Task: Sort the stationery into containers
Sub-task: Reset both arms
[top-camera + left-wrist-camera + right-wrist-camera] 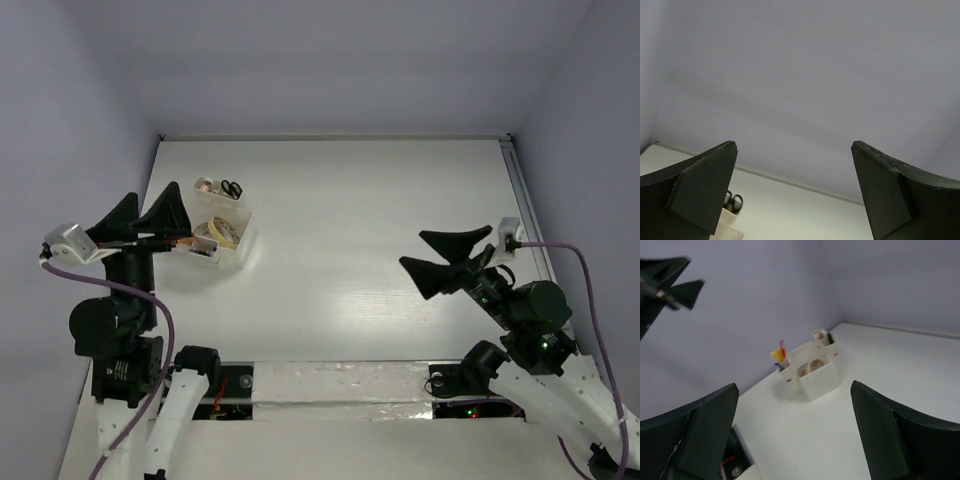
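Left fingers [168, 212] spread wide with nothing between them, raised just beside the small whitish perforated plastic box with compartments [238, 243]. Right fingers [455, 241] likewise parted and empty, well apart from it across the white tabletop [360, 200]. Box stands far-left and holds beige tape rolls [224, 232], black-handled scissors [231, 188], and red and yellow pens [779, 353].

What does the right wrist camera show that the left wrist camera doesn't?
Only the right wrist view: the whole box, pens standing in one compartment, a tape roll in another, and the left gripper, open, up in the corner. Only the left wrist view: the black scissor handles, seen plainly. Both: part of the box, the white table and each camera's own open fingers.
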`<state>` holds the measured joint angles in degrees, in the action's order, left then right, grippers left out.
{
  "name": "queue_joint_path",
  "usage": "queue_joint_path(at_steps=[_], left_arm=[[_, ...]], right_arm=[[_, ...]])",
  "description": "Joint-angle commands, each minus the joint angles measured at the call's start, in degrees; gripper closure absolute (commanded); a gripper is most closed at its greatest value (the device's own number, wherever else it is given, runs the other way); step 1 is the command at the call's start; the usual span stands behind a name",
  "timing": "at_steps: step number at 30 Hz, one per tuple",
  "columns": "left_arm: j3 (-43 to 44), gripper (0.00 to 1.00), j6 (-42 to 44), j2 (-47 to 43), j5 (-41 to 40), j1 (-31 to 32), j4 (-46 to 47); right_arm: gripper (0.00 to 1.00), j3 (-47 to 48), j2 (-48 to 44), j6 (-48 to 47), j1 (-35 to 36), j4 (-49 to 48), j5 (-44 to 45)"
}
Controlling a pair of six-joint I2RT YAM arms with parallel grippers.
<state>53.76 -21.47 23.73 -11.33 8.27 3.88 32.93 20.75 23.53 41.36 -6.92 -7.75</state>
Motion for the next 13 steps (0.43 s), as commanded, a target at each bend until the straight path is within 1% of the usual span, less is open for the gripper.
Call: queue_joint_path(at_steps=[1,3,5,6,8,12,13], left_arm=[[-2.4,0.01,-2.7,-1.5,12.2,0.2,-2.3],[-3.4,0.01,-2.7,-3.7,14.9,0.2,-2.5],[-5.7,0.01,-1.9,-5.3,15.7,0.2,-3.0],[-6.7,0.01,-1.1,-7.1,15.2,0.2,-3.3],[-10.1,0.01,-0.2,-8.9,14.8,0.2,-3.8],[-14.4,0.01,1.0,-12.9,14.6,0.2,-3.8],[-14.8,0.01,1.4,-13.3,13.9,1.0,-3.8]], right_arm=[[0.0,3.2,-3.0,-1.6,0.5,5.6,18.7],[0.0,3.5,-3.8,-2.0,0.5,6.7,25.5],[0.0,2.8,-4.1,-3.1,0.5,8.5,28.6],[0.0,2.7,-4.1,-3.2,0.5,9.1,31.5],[0.0,2.5,-3.5,-1.7,0.5,11.4,33.7],[0.0,1.4,-2.7,0.1,0.5,12.0,35.7],[0.0,1.4,-2.5,0.8,0.5,11.9,35.7]])
